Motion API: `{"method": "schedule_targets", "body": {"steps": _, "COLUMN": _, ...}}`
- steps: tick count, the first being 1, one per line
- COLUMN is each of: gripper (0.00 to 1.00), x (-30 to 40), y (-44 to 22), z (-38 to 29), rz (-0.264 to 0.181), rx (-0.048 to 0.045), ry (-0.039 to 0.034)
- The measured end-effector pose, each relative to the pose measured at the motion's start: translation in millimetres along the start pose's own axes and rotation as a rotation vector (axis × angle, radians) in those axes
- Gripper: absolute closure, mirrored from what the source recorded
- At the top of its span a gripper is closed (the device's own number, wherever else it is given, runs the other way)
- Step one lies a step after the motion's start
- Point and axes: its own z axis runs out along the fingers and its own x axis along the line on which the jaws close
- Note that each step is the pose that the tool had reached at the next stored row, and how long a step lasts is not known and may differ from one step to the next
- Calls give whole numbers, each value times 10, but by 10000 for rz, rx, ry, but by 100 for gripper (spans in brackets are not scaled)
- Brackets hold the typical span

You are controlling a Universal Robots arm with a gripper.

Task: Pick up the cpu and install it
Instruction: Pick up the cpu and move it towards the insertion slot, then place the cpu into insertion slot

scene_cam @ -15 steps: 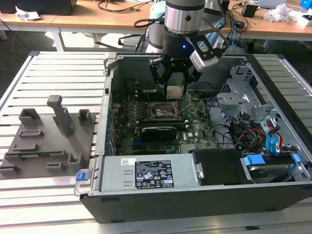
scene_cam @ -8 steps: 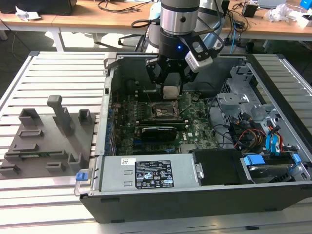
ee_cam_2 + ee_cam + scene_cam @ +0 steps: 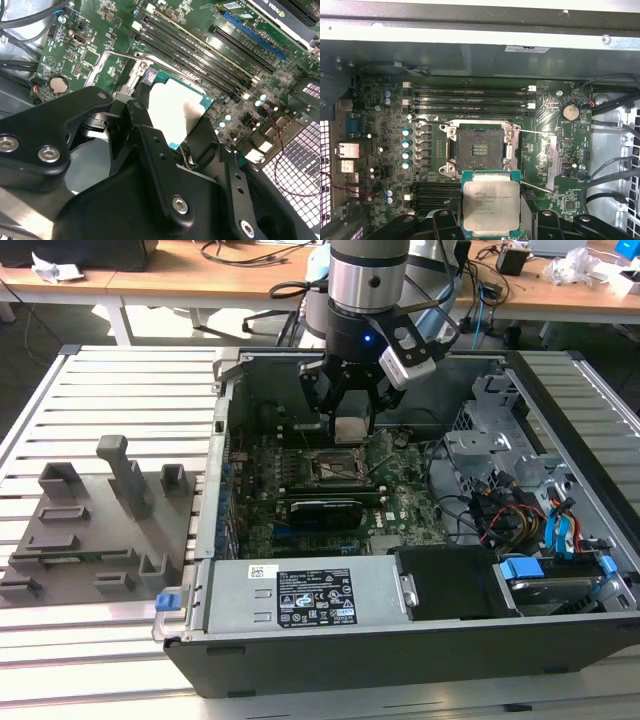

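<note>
- Gripping the cpu (image 3: 490, 204) by two opposite edges, the gripper (image 3: 350, 422) hangs inside the open case (image 3: 225, 440). Its fingers are closed on the chip, which is in the air just above the socket (image 3: 479, 150) and not seated.
- The main risk, as I judge it, is a skewed descent. The socket's pin field lies bare, and a cpu that comes down shifted or rotated would land on the frame or bend the pins.
- A tilt is the second risk. The grip holds only thin edges, so a corner could touch the socket first and the chip could slip between the fingers.
- Thin wire levers (image 3: 535, 132) stand just beside the socket, and a finger passing low on that side could catch one.
- Around the socket, room is tight:
  - Memory slots (image 3: 470, 97) run close along one edge.
  - A row of capacitors (image 3: 406, 150) stands near another edge.
  - The graphics card (image 3: 325, 510) lies just beyond the memory slots.
- Straight above the socket the space is open, and the case walls stand well apart from it.
</note>
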Motion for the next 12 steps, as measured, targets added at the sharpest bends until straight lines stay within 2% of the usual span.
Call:
{"method": "schedule_targets", "body": {"steps": 8, "gripper": 45, "x": 0, "y": 0, "z": 1, "rz": 13, "rx": 0, "ry": 0}}
{"method": "schedule_targets", "body": {"steps": 11, "gripper": 45, "x": 0, "y": 0, "z": 2, "rz": 330, "rx": 10, "ry": 16}}
{"method": "schedule_targets", "body": {"steps": 12, "gripper": 45, "x": 0, "y": 0, "z": 2, "rz": 599, "rx": 28, "ry": 30}}
